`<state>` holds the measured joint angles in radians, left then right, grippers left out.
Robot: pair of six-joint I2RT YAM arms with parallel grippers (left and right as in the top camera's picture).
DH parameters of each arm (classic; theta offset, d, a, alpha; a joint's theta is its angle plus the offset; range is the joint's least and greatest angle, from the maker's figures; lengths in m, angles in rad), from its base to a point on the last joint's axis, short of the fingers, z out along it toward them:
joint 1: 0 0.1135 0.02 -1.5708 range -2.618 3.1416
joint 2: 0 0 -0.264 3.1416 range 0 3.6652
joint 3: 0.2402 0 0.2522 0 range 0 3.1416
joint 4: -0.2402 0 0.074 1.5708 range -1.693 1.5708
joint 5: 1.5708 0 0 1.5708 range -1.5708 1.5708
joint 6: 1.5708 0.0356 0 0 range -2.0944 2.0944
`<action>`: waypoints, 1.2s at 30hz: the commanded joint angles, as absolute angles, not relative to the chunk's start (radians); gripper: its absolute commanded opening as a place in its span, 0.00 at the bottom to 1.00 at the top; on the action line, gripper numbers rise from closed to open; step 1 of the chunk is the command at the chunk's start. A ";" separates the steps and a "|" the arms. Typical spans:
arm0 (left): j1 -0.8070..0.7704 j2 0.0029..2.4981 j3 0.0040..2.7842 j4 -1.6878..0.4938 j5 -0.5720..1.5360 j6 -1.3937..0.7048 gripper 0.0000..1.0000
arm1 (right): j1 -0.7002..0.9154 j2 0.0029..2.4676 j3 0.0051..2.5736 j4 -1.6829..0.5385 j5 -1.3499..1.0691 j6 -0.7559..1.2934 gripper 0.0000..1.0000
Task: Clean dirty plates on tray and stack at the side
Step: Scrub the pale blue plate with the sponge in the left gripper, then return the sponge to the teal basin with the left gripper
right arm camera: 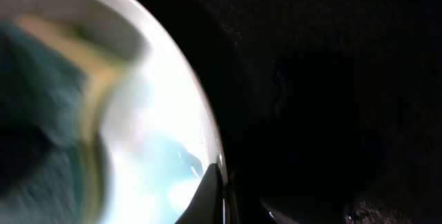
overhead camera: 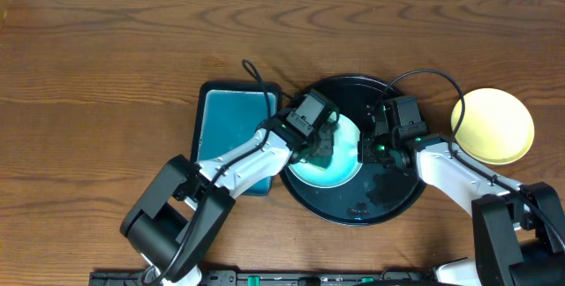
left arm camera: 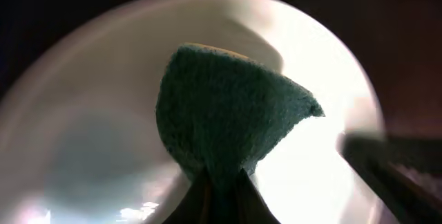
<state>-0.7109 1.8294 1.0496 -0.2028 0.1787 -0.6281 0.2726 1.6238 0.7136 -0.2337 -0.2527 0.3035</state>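
Observation:
A pale mint plate point(overhead camera: 340, 167) lies on the round black tray point(overhead camera: 388, 199). My left gripper point(overhead camera: 320, 140) is shut on a teal sponge point(left arm camera: 228, 113) and presses it onto the plate point(left arm camera: 83, 113). My right gripper point(overhead camera: 378, 145) is shut on the plate's right rim point(right arm camera: 207, 148), one finger on each side of the edge. The sponge shows blurred at the left in the right wrist view point(right arm camera: 41, 106). A pale yellow plate point(overhead camera: 493, 125) lies on the table to the right of the tray. A third plate is out of view.
A rectangular teal tray point(overhead camera: 231, 127) with a black rim lies left of the black tray, under my left arm. Cables run over the back of the black tray. The wooden table point(overhead camera: 106, 74) spreads around.

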 commanded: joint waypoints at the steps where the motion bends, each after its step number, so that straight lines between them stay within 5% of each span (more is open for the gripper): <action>1: -0.719 1.846 1.034 -0.200 0.328 -0.575 0.08 | 0.270 1.655 0.703 -0.247 -0.188 0.299 0.01; 5: -0.718 1.846 1.034 -0.212 0.283 -0.535 0.08 | 0.270 1.655 0.703 -0.247 -0.189 0.299 0.01; 15: -0.718 1.846 1.034 -0.396 -0.255 -0.676 0.07 | 0.270 1.655 0.703 -0.247 -0.188 0.299 0.01; 36: -0.620 1.502 1.039 -0.522 -0.202 -0.505 0.07 | 0.270 1.655 0.703 -0.247 -0.188 0.299 0.01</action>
